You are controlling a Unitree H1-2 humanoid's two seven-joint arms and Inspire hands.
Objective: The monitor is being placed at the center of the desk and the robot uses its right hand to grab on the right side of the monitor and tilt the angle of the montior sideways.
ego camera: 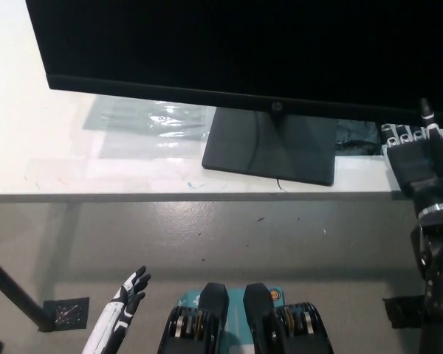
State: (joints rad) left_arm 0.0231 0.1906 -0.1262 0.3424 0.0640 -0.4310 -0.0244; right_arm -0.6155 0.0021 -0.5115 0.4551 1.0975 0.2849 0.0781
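Observation:
A large black monitor [236, 51] fills the top of the head view, standing on a dark square base [269, 146] on the white desk [44, 155]. My black right hand [417, 158] is raised at the right, just below the monitor's lower right edge, its fingertips reaching up to or behind the bezel. It holds nothing that I can see. My white left hand [129, 291] rests low at the bottom left, fingers apart, well below the desk edge.
A clear plastic sheet [151, 122] lies on the desk left of the base. A dark object [358, 134] sits behind the base at the right. Grey floor shows below the desk edge, with a black desk leg [15, 295] at the lower left.

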